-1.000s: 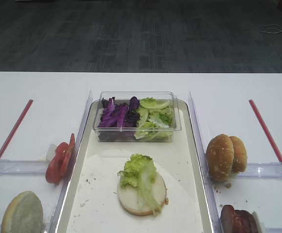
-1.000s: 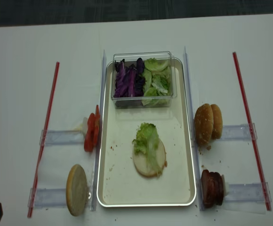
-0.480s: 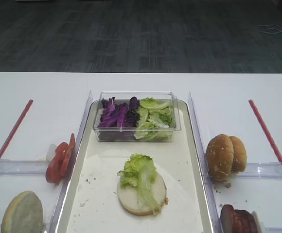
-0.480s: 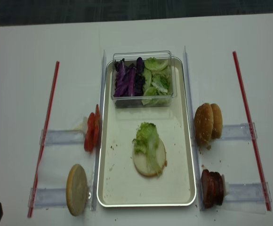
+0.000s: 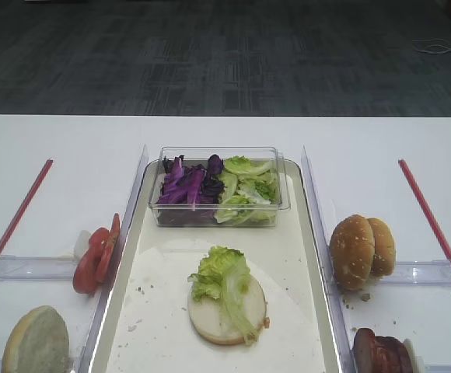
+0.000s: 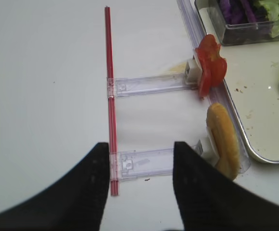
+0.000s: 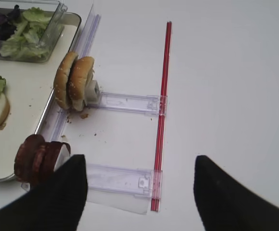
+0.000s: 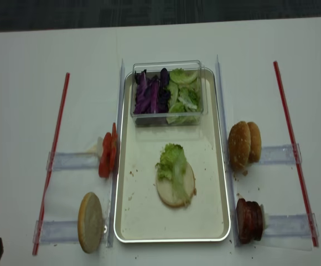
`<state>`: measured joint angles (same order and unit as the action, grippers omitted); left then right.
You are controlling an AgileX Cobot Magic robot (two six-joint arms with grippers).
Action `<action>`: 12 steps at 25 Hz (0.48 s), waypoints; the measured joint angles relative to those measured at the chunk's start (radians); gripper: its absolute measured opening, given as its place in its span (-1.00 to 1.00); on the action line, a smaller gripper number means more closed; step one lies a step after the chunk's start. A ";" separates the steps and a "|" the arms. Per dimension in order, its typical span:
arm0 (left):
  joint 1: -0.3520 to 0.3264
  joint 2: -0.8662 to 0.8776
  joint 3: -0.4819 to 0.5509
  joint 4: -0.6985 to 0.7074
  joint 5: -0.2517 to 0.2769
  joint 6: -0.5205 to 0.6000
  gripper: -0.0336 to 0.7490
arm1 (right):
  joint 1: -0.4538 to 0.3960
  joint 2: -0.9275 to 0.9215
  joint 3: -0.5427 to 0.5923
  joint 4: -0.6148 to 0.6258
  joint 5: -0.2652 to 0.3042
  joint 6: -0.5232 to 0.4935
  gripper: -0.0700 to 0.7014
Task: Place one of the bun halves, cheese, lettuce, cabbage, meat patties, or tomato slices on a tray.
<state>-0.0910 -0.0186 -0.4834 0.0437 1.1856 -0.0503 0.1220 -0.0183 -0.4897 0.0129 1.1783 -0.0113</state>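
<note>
The silver tray [image 8: 171, 239] holds a pale bun half [image 5: 210, 318] with a lettuce leaf [image 5: 224, 276] lying on it. Two sesame bun halves [image 5: 360, 249] and the meat patties [image 5: 381, 353] stand on edge right of the tray. Tomato slices [image 5: 97, 252] and another bun half [image 5: 35, 342] stand left of it. Cabbage [image 5: 185, 186] sits in the tub. No cheese is in view. My right gripper [image 7: 139, 161] hangs open and empty beside the patties [image 7: 36, 156]. My left gripper [image 6: 140, 147] is open and empty, left of the bun half [image 6: 222, 139].
A clear plastic tub [image 5: 284, 206] of cabbage and green leaves stands at the tray's far end. Clear plastic rails [image 7: 125, 102] and red strips [image 7: 162, 96] lie on the white table on both sides. The table's far edge meets dark carpet.
</note>
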 joint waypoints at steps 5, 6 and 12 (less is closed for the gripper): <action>0.000 0.000 0.000 0.000 0.000 0.000 -0.16 | 0.000 0.000 0.018 0.000 -0.020 -0.004 0.46; 0.000 0.000 0.000 0.000 0.000 0.000 -0.16 | 0.000 0.000 0.018 0.000 -0.020 -0.004 0.46; 0.000 0.000 0.000 0.000 0.000 0.000 -0.16 | 0.000 0.000 0.018 0.000 -0.020 -0.004 0.46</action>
<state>-0.0910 -0.0186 -0.4834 0.0437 1.1856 -0.0503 0.1220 -0.0183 -0.4715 0.0129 1.1583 -0.0151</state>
